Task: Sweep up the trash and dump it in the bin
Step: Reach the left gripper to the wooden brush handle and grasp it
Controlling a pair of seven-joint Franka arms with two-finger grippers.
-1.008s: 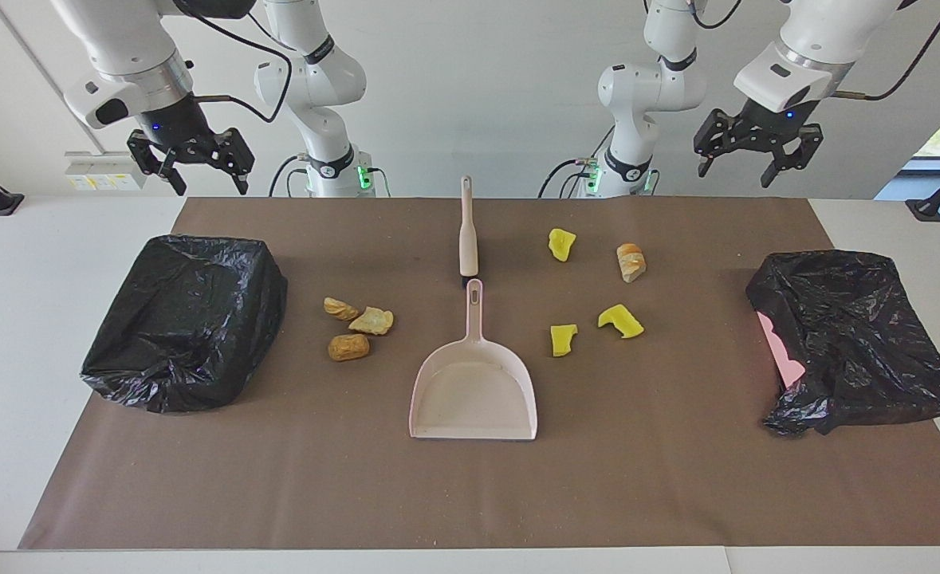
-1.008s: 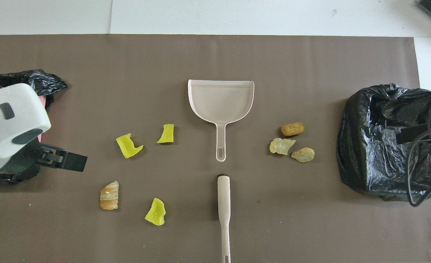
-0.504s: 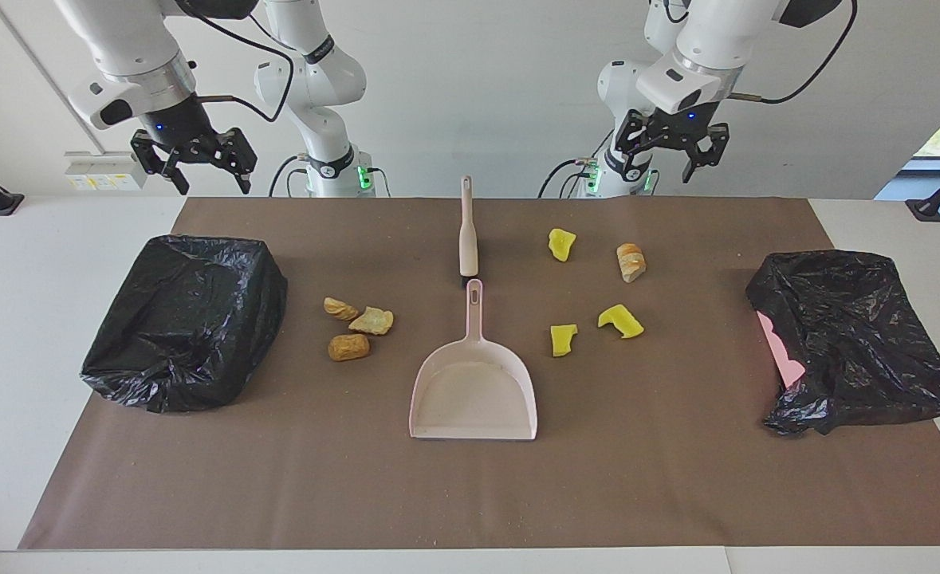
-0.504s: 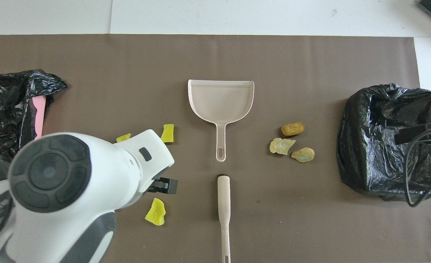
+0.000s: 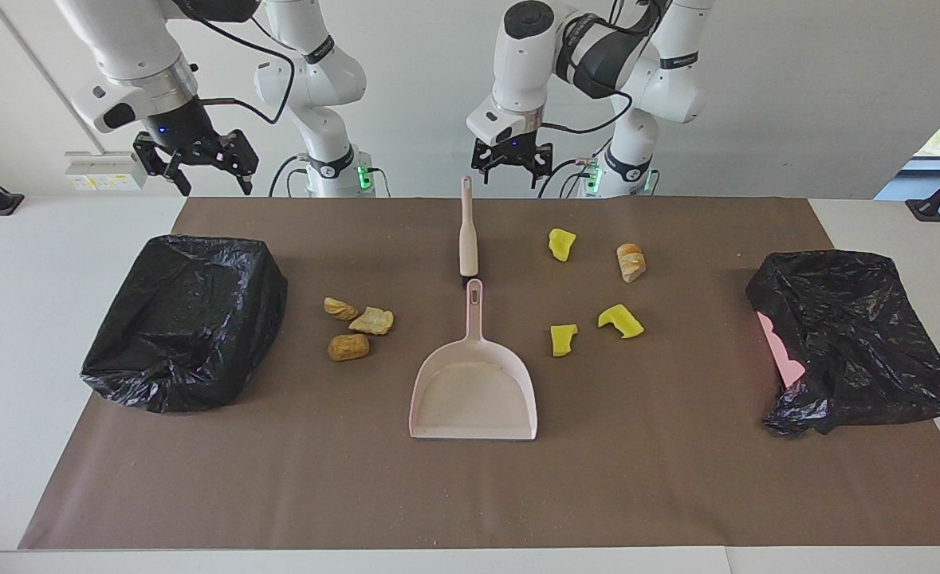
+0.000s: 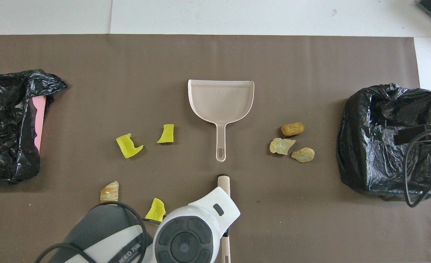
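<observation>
Nearest the robots, the left claw (image 5: 511, 170) hangs with its fingers apart over the handle end of the brush (image 5: 467, 231), which lies on the brown mat (image 5: 677, 478) with its long axis running straight away from the robots, handle tip toward them and dark bristle end almost touching the handle of the dustpan (image 5: 473, 383). The left arm is plainly the closer one; the coming move looks like a short drop onto that handle, with bare mat on both sides of it. The right claw (image 5: 196, 163), fingers also apart, waits in the air over the black-bagged bin at its own end. The trash lies farther out: three yellow chunks (image 5: 562, 243) and one tan piece (image 5: 631, 261) toward the left arm's end, three more tan pieces (image 5: 348, 347) toward the right arm's. A black-bagged bin (image 5: 186, 319) sits at each end of the mat, the second bin (image 5: 852, 343) well apart from the scraps.
</observation>
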